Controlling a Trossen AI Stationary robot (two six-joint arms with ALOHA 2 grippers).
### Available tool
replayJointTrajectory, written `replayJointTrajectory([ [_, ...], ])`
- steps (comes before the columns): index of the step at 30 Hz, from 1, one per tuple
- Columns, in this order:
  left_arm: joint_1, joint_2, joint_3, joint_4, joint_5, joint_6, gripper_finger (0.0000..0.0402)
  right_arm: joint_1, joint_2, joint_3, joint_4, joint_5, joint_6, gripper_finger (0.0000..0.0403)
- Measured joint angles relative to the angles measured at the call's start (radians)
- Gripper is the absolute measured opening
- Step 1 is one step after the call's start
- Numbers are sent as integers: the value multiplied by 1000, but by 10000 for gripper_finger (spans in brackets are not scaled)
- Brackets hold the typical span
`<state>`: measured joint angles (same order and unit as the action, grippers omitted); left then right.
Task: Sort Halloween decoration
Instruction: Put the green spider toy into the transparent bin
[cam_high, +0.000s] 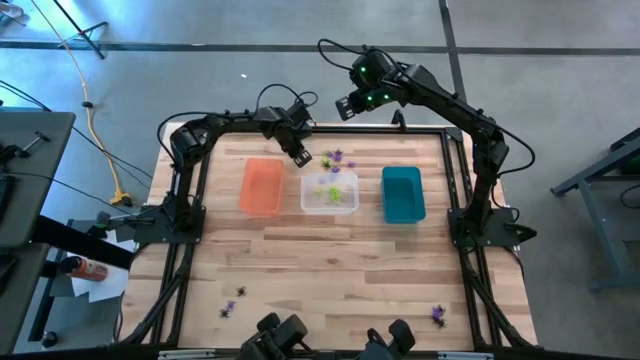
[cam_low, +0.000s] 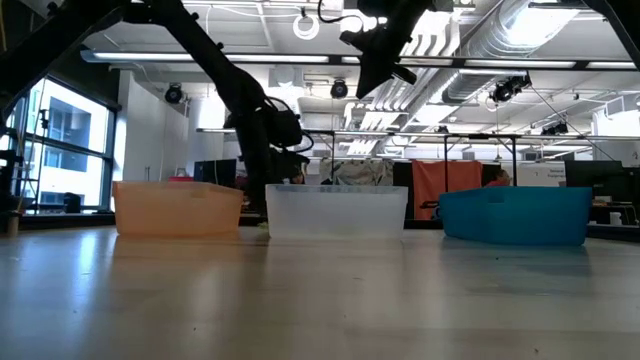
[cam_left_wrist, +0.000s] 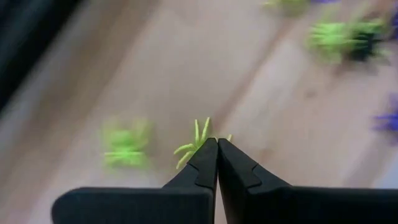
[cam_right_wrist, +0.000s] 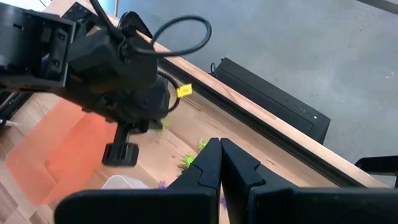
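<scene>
The surface (cam_high: 330, 260) is pale wood in jointed strips, smooth with a soft sheen. The orange bin (cam_high: 262, 186) looks like translucent plastic, the teal bin like opaque plastic; the clear bin (cam_high: 330, 194) is frosted. The spider trinkets (cam_left_wrist: 126, 146) are plastic.

An open-plan lab or workshop: exposed ceiling ducts (cam_low: 520, 40), strip lights, concrete floor (cam_high: 560, 90), equipment benches behind.

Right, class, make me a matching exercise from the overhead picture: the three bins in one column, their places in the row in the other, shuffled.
Things:
1. orange bin
2. clear bin
3. teal bin

Places:
A. middle of the row
B. end nearest the right arm
C. end nearest the left arm

Pairs: 1-C, 2-A, 3-B
</scene>
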<state>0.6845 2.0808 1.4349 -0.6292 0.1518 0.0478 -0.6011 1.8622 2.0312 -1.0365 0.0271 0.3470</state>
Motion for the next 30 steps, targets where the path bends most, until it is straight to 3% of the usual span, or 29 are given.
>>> replayJointTrajectory([
  [3, -8, 0, 0, -6, 52, -18, 0, 0, 0, 0, 3, 0, 1, 0],
  [15, 6, -25, 89, -57, 51, 7, 0, 0, 0, 0, 11, 0, -7, 0],
  [30, 90, -18, 77, -30, -21, 46, 5, 0, 0, 0, 18, 0, -7, 0],
])
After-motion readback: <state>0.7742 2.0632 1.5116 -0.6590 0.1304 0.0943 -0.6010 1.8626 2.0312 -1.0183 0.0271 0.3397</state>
